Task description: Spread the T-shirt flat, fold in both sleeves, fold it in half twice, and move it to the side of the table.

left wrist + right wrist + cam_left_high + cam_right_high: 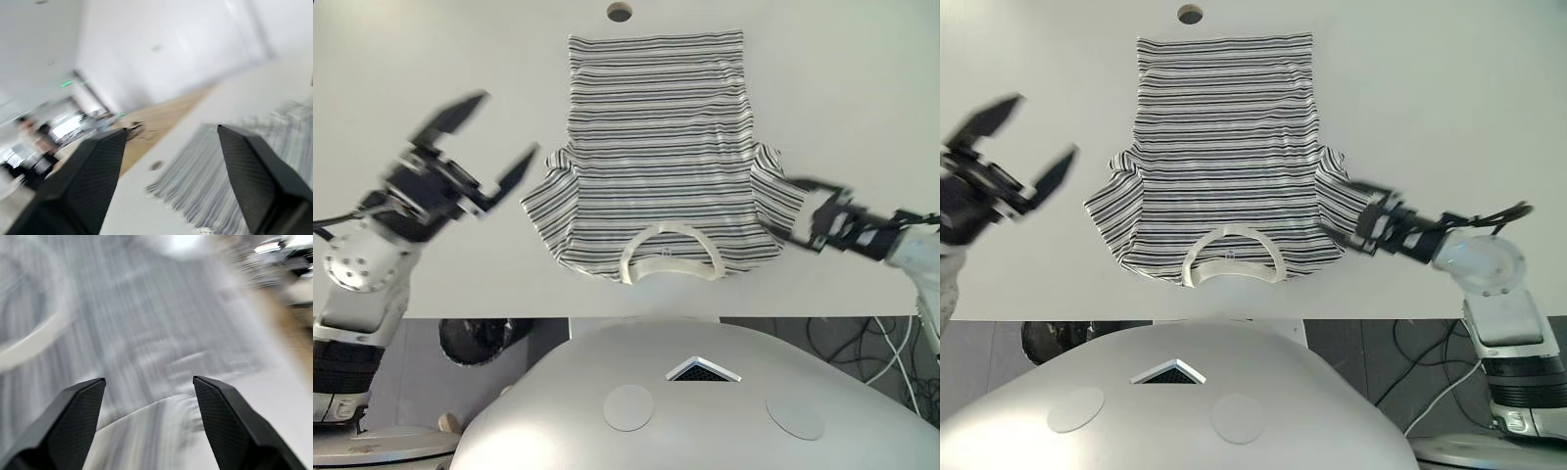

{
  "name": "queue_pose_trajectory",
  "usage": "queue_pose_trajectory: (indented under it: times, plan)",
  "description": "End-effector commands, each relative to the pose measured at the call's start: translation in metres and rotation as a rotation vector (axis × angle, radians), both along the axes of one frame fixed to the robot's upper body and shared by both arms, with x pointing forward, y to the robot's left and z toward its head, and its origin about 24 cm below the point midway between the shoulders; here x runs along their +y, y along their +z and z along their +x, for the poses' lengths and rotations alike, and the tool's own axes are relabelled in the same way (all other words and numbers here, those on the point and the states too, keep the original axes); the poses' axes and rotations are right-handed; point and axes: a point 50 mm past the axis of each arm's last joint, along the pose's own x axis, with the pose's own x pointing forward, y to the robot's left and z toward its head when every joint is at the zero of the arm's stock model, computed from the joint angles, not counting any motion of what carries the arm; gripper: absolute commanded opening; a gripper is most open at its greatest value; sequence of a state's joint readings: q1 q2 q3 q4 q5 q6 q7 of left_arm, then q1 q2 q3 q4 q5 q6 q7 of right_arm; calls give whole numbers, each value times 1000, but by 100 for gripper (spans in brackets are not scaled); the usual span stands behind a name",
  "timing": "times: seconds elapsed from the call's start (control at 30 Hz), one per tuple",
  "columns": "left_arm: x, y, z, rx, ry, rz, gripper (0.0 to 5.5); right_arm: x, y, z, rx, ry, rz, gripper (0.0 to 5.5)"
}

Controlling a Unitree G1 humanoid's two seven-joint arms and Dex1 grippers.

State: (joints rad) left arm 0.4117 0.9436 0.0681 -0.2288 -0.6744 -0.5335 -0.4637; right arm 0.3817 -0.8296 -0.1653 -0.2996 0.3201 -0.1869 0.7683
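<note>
The T-shirt (656, 147) is lying spread on the white surface (862, 88), with its collar (671, 226) pointing toward the robot and its hem lying on the far side.

The right pincer (791, 211) is sitting low over the surface. Its two fingers are standing wide apart and gripping nothing. The right sleeve (771, 186) is lying directly ahead of its fingertips, with the sleeve's edge reaching into the gap between them.

The left pincer (502, 127) is hanging raised, also gaping wide and empty. The left sleeve (543, 196) is lying just beyond its fingertips and lower down.

The step in hand is probably the folding-in of the left sleeve. To do it well, the left pincer should be closing on the outer edge of the sleeve only. It should be lifting just enough to clear the cloth beneath, then carrying the sleeve inward across the chest. That way the new edge is running straight with the shirt's side and the body is not dragging along.

- **Sleeves:** Both are lying bunched, so their cuffs are hard to trace.
- **Right wrist view:** The cloth is smearing here. I cannot tell whether either finger is touching the fabric or hovering just above it.
- **Left pincer:** Its height over the surface is hard to judge.
</note>
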Motion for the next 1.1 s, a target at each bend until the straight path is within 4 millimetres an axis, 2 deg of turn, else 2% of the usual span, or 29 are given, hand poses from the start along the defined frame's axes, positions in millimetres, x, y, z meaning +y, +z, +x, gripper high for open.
queue_pose_trajectory:
  times: [0.03,0.1,0.17,0.3,0.43,0.6,0.73,0.9,1.1]
  plan:
    - [36,-34,4,305,217,-15,342,-20,24,4,-51,-240,156,335]
    - [40,-53,4,472,253,-19,342,-25,28,1,-49,-278,181,335]
    - [34,-63,5,598,249,-48,342,-27,33,2,-65,-284,170,335]
    - [14,-68,1,810,180,-181,342,-26,37,3,-87,-291,144,335]
    - [11,-78,-2,967,197,-286,342,-27,35,3,-82,-308,133,335]
    - [-2,-81,-14,1069,139,-272,342,-30,30,6,-79,-332,95,335]
    - [1,-89,-17,1103,168,-184,342,-29,27,4,-82,-338,88,335]
    - [-1,-98,-31,1137,155,-48,342,-26,25,3,-83,-337,75,335]
    - [-7,-106,-41,1170,125,4,342,-25,21,1,-81,-343,60,335]
